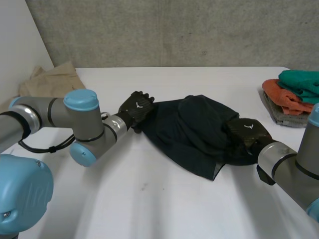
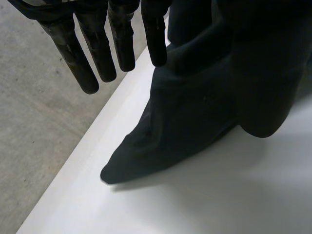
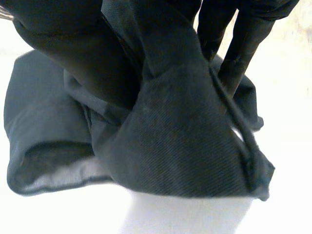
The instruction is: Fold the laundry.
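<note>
Dark cloth (image 1: 192, 132) lies in a lumpy heap in the middle of the counter (image 1: 149, 199), with one hand at each end. The left hand (image 1: 135, 107) is at the end nearer the counter's left edge. In its wrist view the cloth runs up between the thumb and the nearest finger, but the hand is open and doesn't pinch it, while the other fingers (image 2: 78, 58) hang straight and apart. The right hand (image 1: 246, 130) is at the other end, and its fingers (image 3: 239, 53) pinch a fold of the cloth and hold it up. I think the step now is to pull the cloth out flat before any fold. To do it well, both hands should grip tight and move apart slowly, at the same height, so no end slips out. The lumps in the middle need to go first. Then the cloth can be laid down smooth, well away from the folded pile (image 1: 294, 97) at the right edge.
</note>
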Controlling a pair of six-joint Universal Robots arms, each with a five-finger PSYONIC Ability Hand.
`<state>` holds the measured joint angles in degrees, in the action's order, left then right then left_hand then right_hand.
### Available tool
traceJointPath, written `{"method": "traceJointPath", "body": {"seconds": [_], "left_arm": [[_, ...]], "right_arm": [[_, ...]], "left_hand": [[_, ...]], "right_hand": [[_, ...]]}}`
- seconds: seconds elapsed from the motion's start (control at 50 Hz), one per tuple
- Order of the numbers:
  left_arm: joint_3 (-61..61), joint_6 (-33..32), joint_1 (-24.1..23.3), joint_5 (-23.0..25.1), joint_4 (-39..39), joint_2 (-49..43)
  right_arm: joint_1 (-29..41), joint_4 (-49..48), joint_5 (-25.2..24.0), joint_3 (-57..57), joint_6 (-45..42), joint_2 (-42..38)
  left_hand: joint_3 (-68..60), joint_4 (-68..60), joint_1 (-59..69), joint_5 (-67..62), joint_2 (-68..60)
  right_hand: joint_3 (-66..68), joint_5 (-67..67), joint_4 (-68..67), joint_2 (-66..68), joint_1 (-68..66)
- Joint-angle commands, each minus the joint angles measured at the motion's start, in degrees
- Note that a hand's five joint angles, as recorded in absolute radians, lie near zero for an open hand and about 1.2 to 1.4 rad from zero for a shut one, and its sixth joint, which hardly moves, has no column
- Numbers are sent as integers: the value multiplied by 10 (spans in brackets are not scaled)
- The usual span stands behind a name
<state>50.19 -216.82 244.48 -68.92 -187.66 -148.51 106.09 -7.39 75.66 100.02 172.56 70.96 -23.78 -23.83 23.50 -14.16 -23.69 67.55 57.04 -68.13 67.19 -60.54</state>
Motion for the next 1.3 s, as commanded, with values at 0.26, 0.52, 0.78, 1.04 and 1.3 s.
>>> {"method": "traceJointPath", "body": {"seconds": [0.26, 0.52, 0.78, 1.04, 1.3], "left_arm": [[-12, 55, -27, -7, -72, -17], [199, 93, -30, -90, -78, 274], [457, 95, -81, -90, -78, 437], [365, 98, -100, -109, -73, 306], [478, 104, -51, -202, -53, 491]], "right_arm": [[63, 63, -19, -67, 24, 223], [-37, 113, -18, -222, 22, 156], [-20, 145, 19, -486, 14, -170], [25, 4, 111, -496, -70, -284], [18, 85, 47, -243, -144, 8]], "left_hand": [[-562, -562, 565, -558, -563], [-562, -562, 565, -558, -563], [-562, -562, 565, -558, -563], [70, 71, -67, 74, 69], [72, 72, -69, 76, 71]], "right_hand": [[125, 130, -119, 128, -195], [125, 130, -119, 128, -195], [125, 130, -119, 128, -195], [-575, -570, 581, -572, 505], [-575, -570, 581, -572, 505]]}}
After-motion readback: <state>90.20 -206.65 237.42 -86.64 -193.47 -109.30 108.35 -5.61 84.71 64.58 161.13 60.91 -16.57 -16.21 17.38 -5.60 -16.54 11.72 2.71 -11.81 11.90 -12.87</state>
